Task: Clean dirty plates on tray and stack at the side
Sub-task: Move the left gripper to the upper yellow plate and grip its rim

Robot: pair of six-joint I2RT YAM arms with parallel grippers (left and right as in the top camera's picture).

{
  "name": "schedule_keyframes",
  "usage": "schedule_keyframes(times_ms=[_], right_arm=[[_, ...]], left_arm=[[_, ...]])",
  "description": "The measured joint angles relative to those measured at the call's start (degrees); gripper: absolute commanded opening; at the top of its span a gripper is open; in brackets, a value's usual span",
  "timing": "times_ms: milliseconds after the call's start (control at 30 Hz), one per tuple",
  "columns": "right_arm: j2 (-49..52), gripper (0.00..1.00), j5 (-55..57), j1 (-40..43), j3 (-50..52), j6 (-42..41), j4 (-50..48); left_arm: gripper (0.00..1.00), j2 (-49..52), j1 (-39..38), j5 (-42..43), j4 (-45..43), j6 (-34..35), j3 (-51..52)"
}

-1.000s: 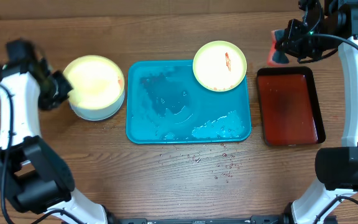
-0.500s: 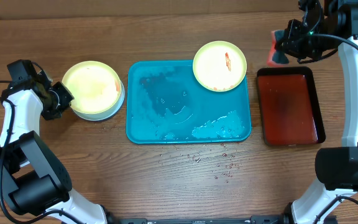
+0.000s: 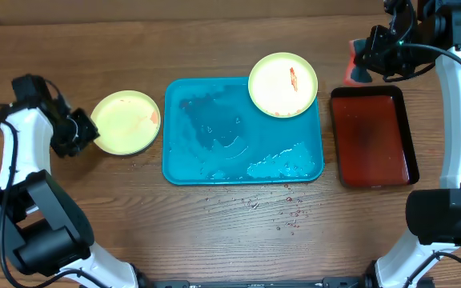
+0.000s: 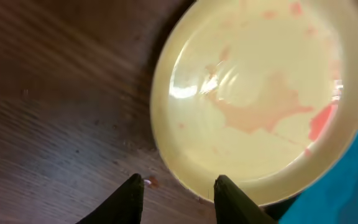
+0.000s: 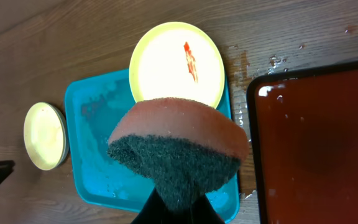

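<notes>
While the left pincer (image 4: 179, 194) stands open with nothing in it, its dark fingertips (image 4: 132, 194) straddle the near rim of the yellow-green plate (image 4: 260, 93). One tip is over the bare table (image 4: 55, 93) and the other over the plate's lip. That plate lies directly ahead of this pincer, on the table just outside the blue tray (image 3: 214, 160), with broad pink and red blotches on its face. Whether another plate sits beneath it I cannot tell.

The right pincer (image 5: 173, 206) is closed on a sponge (image 5: 179, 152), orange on top and dark green on the scouring side. Ahead of and below that pincer, well apart from it, lies the smeared plate (image 5: 178, 62). It sits on the tray's far corner with its edge riding over the tray's rim, and a red streak marks its middle. To the right in this pincer's own view is a dark red tray (image 5: 316, 143).

By their looks these plates are light, stiff plastic, shallow, with a thin turned lip, and wet, so likely slippery. The lip is the place to grip, with one finger under and one on top, pinched firmly but not hard. Where the smeared plate overhangs the tray's rim, a finger should slip beneath most easily. So light a plate may skate on the wet tray under the sponge's push, so it probably wants steadying.
</notes>
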State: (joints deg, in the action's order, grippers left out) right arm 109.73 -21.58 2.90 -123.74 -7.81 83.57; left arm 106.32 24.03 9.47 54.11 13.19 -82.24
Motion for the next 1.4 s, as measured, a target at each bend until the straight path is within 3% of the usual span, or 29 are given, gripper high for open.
schedule_keyframes(times_ms=[133, 267, 467, 633, 833, 1400], right_arm=[[0.0, 0.04, 0.0, 0.0, 0.0, 0.0, 0.0], [0.0, 0.04, 0.0, 0.0, 0.0, 0.0, 0.0], [0.0, 0.04, 0.0, 0.0, 0.0, 0.0, 0.0], [0.0, 0.04, 0.0, 0.0, 0.0, 0.0, 0.4], [0.0, 0.04, 0.0, 0.0, 0.0, 0.2, 1.8], [0.0, 0.04, 0.0, 0.0, 0.0, 0.7, 2.5]], left_arm=[[0.40, 0.0, -5.5, -0.7, 3.7, -0.3, -10.0], [0.38, 0.0, -16.0, -1.2, 1.9, -0.3, -16.5], [0.49, 3.9, -35.2, -1.2, -1.6, 0.2, -23.9], [0.56, 14.6, -43.8, -1.2, -1.4, 0.3, -34.1], [0.56, 26.3, -48.3, -2.9, -1.4, 2.6, -40.3], [0.20, 35.3, -48.7, -3.2, -5.8, 10.6, -40.8]])
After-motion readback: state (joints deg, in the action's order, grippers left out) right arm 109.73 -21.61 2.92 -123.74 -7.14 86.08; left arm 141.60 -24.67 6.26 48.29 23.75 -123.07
